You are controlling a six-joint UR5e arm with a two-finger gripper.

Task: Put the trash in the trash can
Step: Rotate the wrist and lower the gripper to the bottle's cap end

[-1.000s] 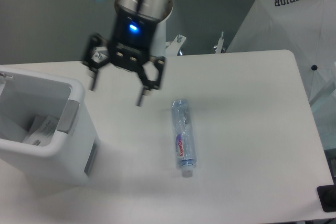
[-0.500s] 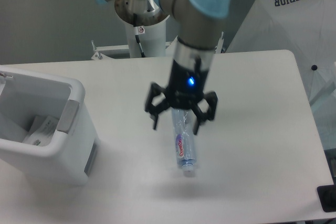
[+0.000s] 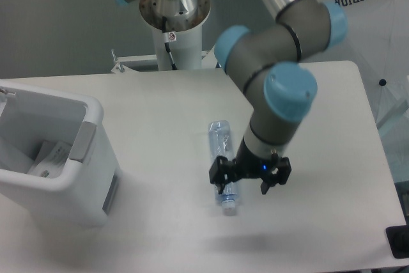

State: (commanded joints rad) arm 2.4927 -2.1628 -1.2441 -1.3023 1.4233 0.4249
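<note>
We see the bottle [image 3: 223, 165] lying on its side near the middle of the white desk [image 3: 160, 100], its cap end toward the near edge and its red-and-white label facing up. The gripper [image 3: 249, 180] hangs well above the cap half of the bottle and a little to its right — one finger is above the bottle's lower left side, over the label, while the other finger stands clear of it further right, above bare desk. The near finger does not touch the plastic. The fingers are spread wide apart and nothing is held between them. Well off to the left stands the trash can [image 3: 89, 158], a white bin with a thick rounded rim and a grey panel on the side facing the bottle. Inside it, low against the bottom, lies the wrapper [image 3: 50, 156] — pale, crumpled, partly hidden by the rim. The arm [image 3: 281, 62] comes down from the upper right, its grey links and light-blue joint caps bending over the desk above the bottle.
</note>
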